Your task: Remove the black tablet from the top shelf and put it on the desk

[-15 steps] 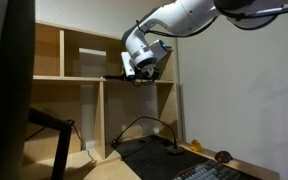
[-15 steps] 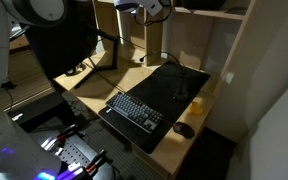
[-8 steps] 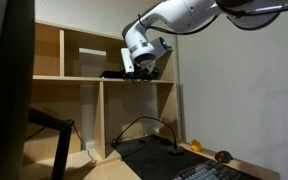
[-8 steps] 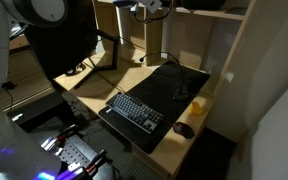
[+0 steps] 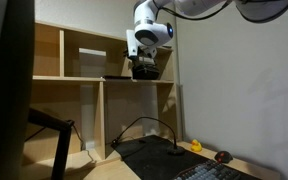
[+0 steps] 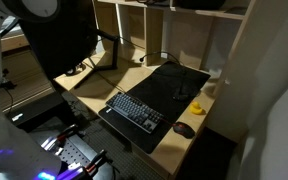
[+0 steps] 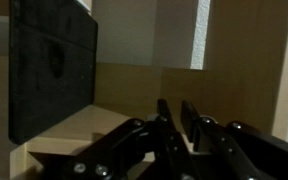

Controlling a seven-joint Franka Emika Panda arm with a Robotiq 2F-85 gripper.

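Claw (image 5: 146,72) hanging just beside the black tablet (image 5: 116,77).
Tablet is lying flat on the top shelf (image 5: 84,50); claw jaws are slightly apart.

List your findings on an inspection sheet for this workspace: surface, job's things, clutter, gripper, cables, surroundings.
Surface: pale wooden desk, partly under a black mat.
Job's things: black tablet lies flat on the top shelf, not yet on the desk.
Clutter: keyboard, mouse, small yellow object.
Gripper: gripper slightly open, inside the top shelf by the tablet; no grip visible.
Cables: thin cable arching over the desk.
Surroundings: dark monitor, white wall.
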